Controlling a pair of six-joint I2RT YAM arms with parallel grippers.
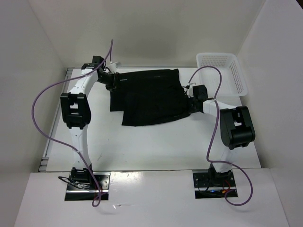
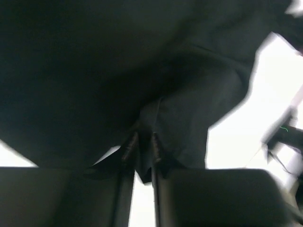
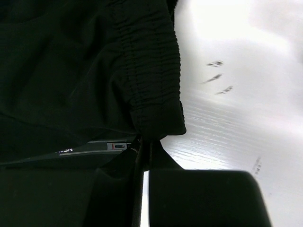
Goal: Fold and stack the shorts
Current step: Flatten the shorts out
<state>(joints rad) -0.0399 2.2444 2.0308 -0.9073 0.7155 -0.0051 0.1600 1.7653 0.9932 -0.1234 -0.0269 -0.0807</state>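
Right fingers [image 3: 138, 157] are shut tight on the stretchy waist corner of the shorts [image 1: 151, 97]. Left fingers [image 2: 155, 150] stand a little apart with a fold of the black cloth between them; I cannot tell if they grip it. The shorts lie spread on the white bench [image 1: 156, 146], near the basket [image 1: 239, 75].

White table [image 1: 142, 146], black shorts [image 1: 151, 97] spread flat, mesh basket [image 1: 236, 71] far-right corner
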